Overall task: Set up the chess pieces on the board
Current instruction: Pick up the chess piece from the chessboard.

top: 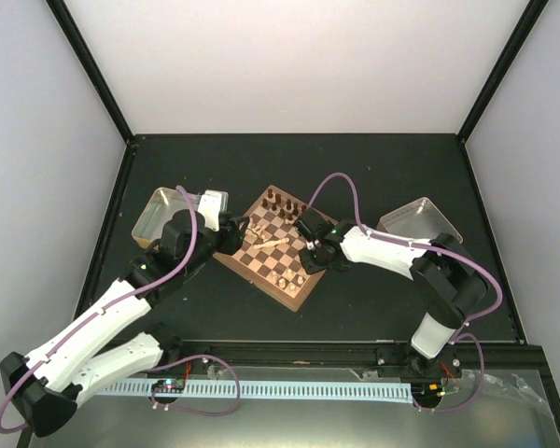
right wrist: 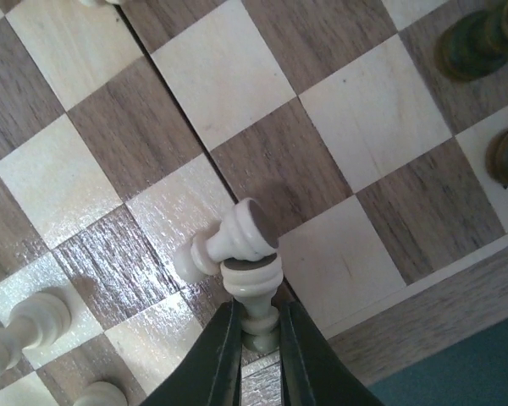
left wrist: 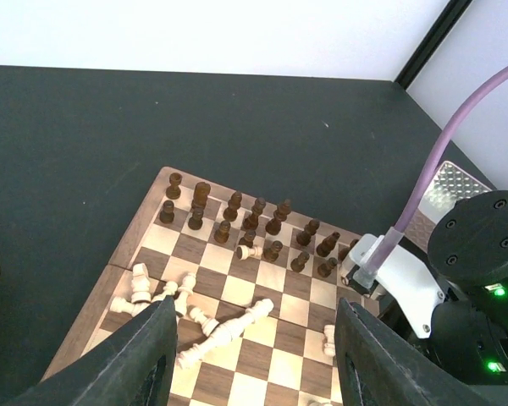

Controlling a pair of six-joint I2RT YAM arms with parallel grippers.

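Note:
The board (top: pixel 261 264) lies mid-table, with dark chess pieces (left wrist: pixel 247 225) upright in two rows along its far side. Several cream chess pieces lie toppled, among them a long one (left wrist: pixel 229 330) and a cluster (left wrist: pixel 152 292) at the board's left edge. My left gripper (left wrist: pixel 254 364) hangs open above the toppled cream pieces and holds nothing. My right gripper (right wrist: pixel 259 326) is shut on the thin neck of a cream pawn (right wrist: pixel 252 283) lying near the board's rim. The base of that pawn touches a second lying cream pawn (right wrist: pixel 229 241).
A metal tray (top: pixel 159 210) sits left of the board, another metal tray (top: pixel 418 222) to the right. More cream pieces (right wrist: pixel 21 330) lie left of my right gripper. Dark pieces (right wrist: pixel 483 38) stand at the upper right of the right wrist view.

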